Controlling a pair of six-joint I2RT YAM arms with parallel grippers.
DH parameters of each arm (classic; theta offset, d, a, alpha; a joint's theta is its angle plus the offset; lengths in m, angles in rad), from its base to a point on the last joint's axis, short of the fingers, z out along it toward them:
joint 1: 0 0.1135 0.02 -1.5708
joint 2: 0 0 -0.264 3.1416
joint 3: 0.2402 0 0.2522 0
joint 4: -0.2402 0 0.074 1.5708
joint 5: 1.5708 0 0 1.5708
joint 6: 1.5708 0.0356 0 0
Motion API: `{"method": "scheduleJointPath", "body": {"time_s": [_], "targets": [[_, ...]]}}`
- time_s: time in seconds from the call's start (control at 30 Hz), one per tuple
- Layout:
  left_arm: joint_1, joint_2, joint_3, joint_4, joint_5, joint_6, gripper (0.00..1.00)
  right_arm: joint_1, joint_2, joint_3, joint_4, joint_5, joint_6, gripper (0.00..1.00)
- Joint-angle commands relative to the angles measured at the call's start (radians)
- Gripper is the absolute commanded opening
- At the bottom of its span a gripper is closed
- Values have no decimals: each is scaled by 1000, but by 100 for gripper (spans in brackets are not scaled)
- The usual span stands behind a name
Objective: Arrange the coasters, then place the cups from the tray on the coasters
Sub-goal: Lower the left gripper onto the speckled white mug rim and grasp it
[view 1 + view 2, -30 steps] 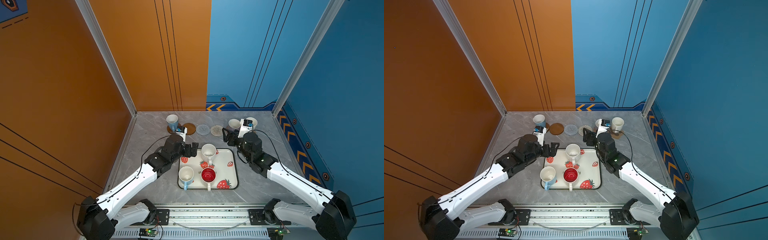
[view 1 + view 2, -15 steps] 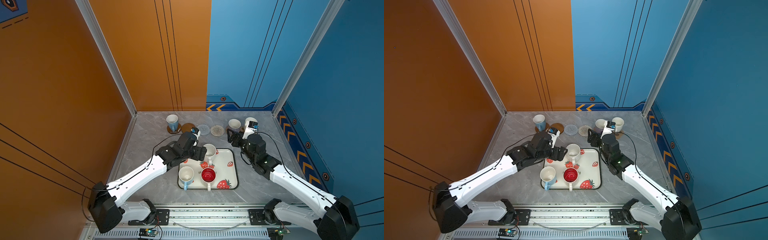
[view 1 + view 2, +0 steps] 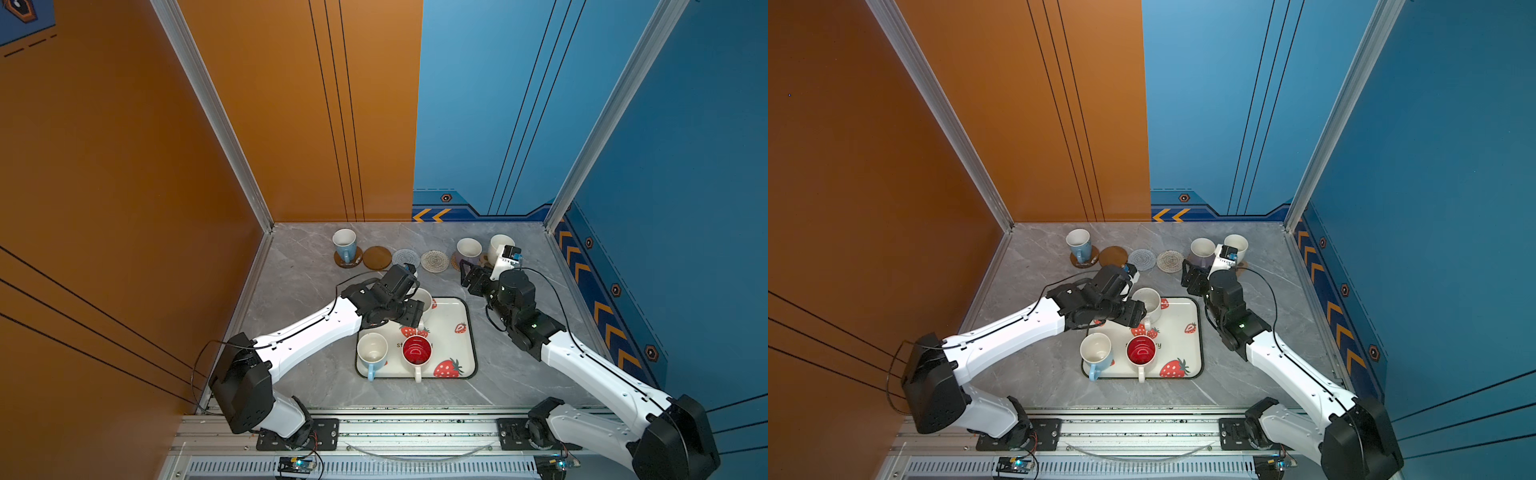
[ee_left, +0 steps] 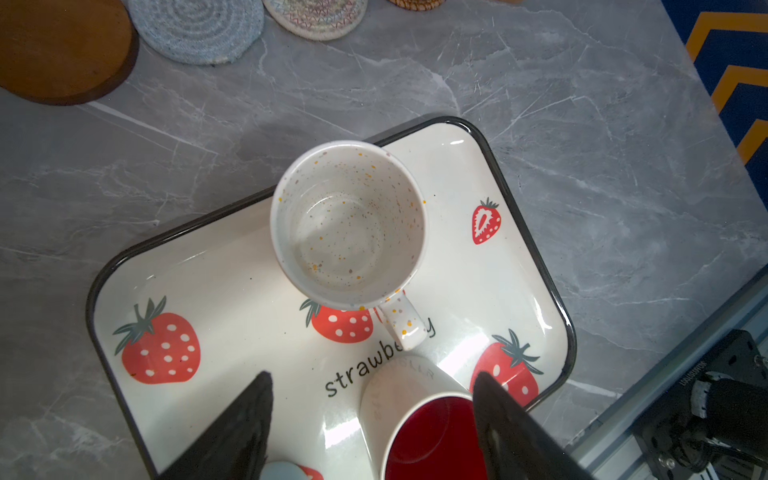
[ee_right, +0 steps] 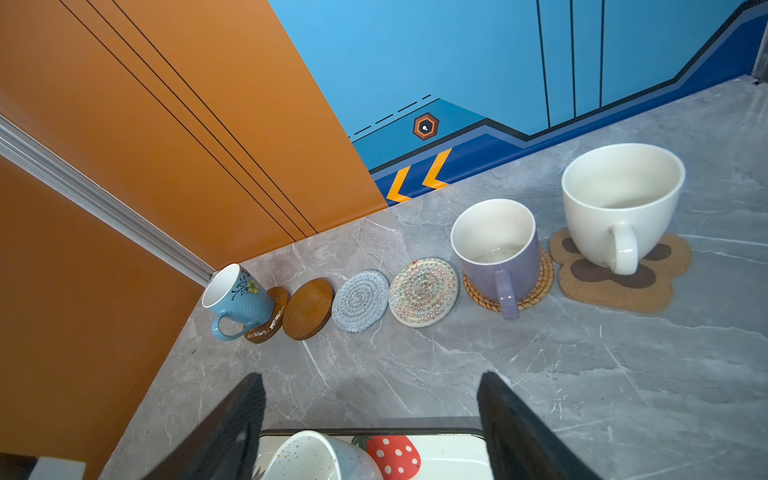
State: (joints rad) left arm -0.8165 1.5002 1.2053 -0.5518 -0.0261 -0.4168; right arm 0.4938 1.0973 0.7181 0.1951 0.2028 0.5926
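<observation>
Now my left gripper (image 4: 372,376) hangs over the tray (image 4: 208,270) and its jaws are spread, with nothing pinched between them. In the left wrist view the speckled white cup (image 4: 349,220) stands upright on the tray, just ahead of my fingertips (image 4: 259,390). Its handle points toward the red-inside cup (image 4: 432,436), which shows lower down, between the two fingers. In both top views this gripper is just beside the speckled white cup, but I cannot tell if it touches the cup. The near light blue cup (image 3: 372,353) stands on the tray next to the red-inside cup, and both handles point to the near edge of the desk (image 5: 623,395). My right gripper (image 5: 370,376) is also spread and holds nothing. It hovers over the desk between the tray and the row of coasters along the far wall. At the left end of this row the far light blue cup (image 5: 237,297) stands on a brown disc coaster (image 5: 270,320). After it come the bare brown disc coaster (image 5: 308,308), the grey woven coaster (image 5: 360,300) and the cream woven coaster (image 5: 423,291), each just beside the next. Then the lavender cup (image 5: 498,253) stands on the tan woven coaster (image 5: 540,286), and at the right end the plain white cup (image 5: 619,208) stands on the paw-print coaster (image 5: 623,295).
</observation>
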Motion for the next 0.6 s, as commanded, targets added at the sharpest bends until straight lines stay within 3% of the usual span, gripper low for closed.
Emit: {"method": "scheduleJointPath", "body": {"time_s": [0.0, 0.57], "targets": [[-14, 24, 32, -42, 24, -14, 75, -9, -21, -17, 30, -21, 19, 79], [-19, 139, 79, -42, 64, -30, 70, -24, -12, -25, 40, -35, 37, 79]]}}
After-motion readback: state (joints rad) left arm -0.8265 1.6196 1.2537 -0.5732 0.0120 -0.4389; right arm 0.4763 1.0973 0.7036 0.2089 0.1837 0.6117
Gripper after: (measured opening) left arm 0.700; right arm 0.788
